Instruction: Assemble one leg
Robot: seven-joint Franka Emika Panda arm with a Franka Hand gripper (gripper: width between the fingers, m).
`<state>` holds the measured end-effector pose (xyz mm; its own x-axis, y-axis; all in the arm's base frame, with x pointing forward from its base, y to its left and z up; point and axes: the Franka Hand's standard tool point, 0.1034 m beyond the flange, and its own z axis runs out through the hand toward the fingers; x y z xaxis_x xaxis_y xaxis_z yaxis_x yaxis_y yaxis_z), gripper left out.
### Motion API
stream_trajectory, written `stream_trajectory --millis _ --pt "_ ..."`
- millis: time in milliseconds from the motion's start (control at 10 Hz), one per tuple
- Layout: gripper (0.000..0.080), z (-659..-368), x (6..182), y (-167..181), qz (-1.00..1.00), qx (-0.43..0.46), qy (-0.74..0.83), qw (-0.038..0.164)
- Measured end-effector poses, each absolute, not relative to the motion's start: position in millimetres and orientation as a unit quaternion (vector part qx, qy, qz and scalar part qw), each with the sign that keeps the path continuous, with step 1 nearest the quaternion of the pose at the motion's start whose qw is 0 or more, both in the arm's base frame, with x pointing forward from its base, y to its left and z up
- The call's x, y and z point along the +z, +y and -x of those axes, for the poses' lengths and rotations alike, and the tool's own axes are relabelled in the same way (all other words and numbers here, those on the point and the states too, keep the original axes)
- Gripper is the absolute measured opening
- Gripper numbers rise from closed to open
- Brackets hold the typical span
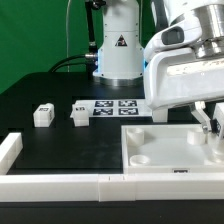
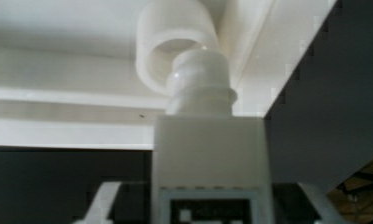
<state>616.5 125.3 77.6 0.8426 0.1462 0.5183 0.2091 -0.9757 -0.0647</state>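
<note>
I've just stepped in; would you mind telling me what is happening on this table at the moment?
The Panda arm's gripper is over the white panel, toward the exterior view's right. In the wrist view its jaws appear shut on a leg, whose round tip points at a corner socket; whether it has entered I cannot tell. On the black table, three more legs lie loose beside the marker board.

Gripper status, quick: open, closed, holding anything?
Gripper: closed, holding the leg, its tip at the white panel.
</note>
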Motion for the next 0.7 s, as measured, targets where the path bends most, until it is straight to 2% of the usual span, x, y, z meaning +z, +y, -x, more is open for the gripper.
stream_trajectory --millis 700 --pt "0.0289 -606.9 62.4 117.1 0.953 -0.287 -0.085 0.051"
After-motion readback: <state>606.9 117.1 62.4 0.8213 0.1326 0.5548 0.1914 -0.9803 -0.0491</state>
